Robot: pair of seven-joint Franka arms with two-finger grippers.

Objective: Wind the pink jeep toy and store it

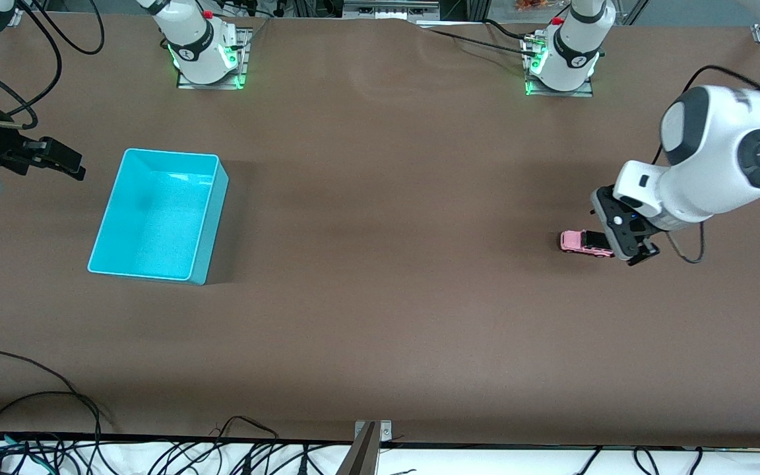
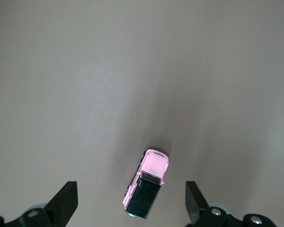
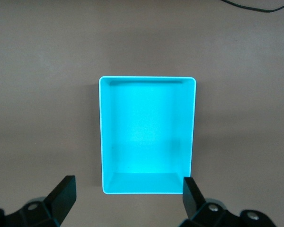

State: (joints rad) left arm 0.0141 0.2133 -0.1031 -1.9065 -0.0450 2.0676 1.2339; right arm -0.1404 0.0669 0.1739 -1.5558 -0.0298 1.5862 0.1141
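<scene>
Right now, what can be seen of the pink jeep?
The jeep is a tiny light-pink toy car with a black roof panel and small dark wheels, plastic by its look. It stands on its wheels on the brown table at the left arm's end. The open left gripper hangs over its black end, fingers apart on either side; nothing grips it yet.

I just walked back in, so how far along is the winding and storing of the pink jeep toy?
Nothing looks done yet. The small light-pink jeep toy sits on the brown table, ungripped. In hand: the left gripper hangs open over it. The right gripper waits open by the empty cyan plastic bin. Grasping, winding and storing remain.
</scene>
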